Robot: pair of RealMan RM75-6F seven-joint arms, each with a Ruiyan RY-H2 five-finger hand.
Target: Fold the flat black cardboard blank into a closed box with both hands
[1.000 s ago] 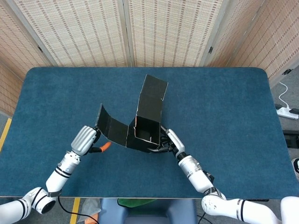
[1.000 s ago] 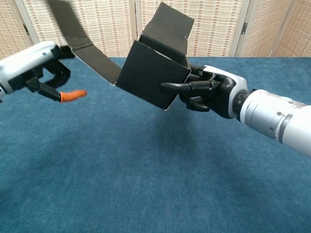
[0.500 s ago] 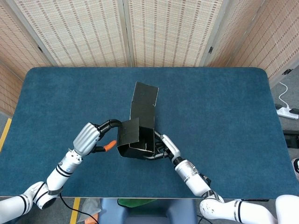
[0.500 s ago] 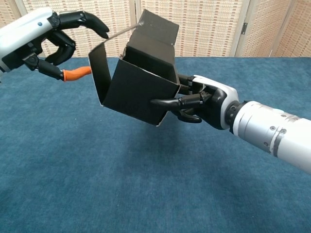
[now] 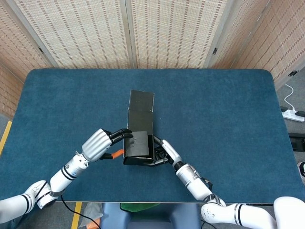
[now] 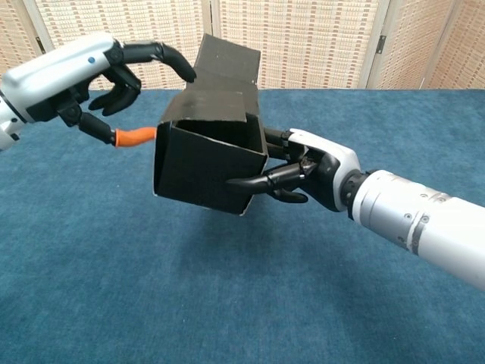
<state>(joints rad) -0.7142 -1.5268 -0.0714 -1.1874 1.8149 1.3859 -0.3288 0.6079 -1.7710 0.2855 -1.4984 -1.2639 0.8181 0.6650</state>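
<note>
The right hand (image 6: 307, 171), white-shelled with black fingers, grips the half-folded black cardboard box (image 6: 206, 159) from the box's right side: one finger (image 6: 250, 183) lies along the lower right edge of the box's front wall, and the rest curl against the right wall behind it. In the head view the same right hand (image 5: 162, 151) sits tucked against the box's (image 5: 138, 145) right flank, its silver forearm running away from the box toward the near table edge.

The left hand (image 6: 91, 72) is at the box's upper left. Its fingers are spread rather than closed; the long black fingers (image 6: 163, 54) arch over the box's top left corner and their tips reach the side flap that is folded down across the opening, while the orange-tipped thumb (image 6: 132, 137) points at the box's left wall, just short of it or barely touching; I cannot tell which. The head view shows the left hand (image 5: 100, 143) beside the box's left side, fingertips on the folded flap.

The box is held up off the blue felt-covered table (image 5: 228, 109), tilted, near the table's front centre between the two hands. Its long lid panel (image 5: 141, 109) stands open, extending from the box's far edge toward the woven folding screen (image 5: 128, 33) behind the table. A white power strip (image 5: 291, 114) lies on the floor off the table's right end.
</note>
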